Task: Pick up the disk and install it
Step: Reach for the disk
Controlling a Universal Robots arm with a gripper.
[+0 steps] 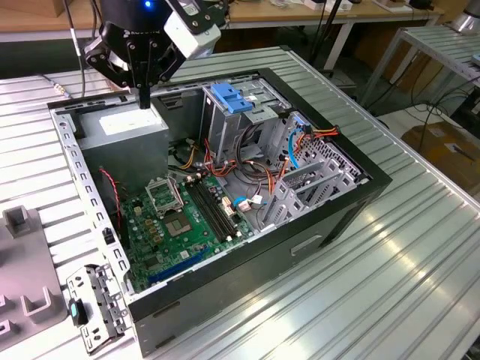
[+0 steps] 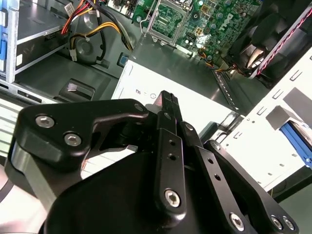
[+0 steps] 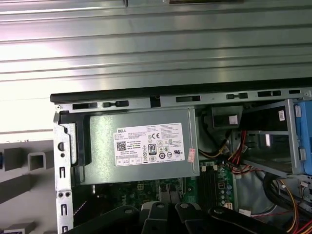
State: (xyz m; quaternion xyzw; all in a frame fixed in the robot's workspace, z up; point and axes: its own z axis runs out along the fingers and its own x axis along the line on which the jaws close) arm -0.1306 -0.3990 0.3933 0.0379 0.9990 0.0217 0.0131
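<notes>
Tool closed, over grey box, contact unclear

My black metal claw is looking matt, with small shiny screws. The ribbed silver metal table is gleaming, smooth. The big grey metal box is looking dull under its white paper sticker; the blue plastic cage top is shining softly.
</notes>
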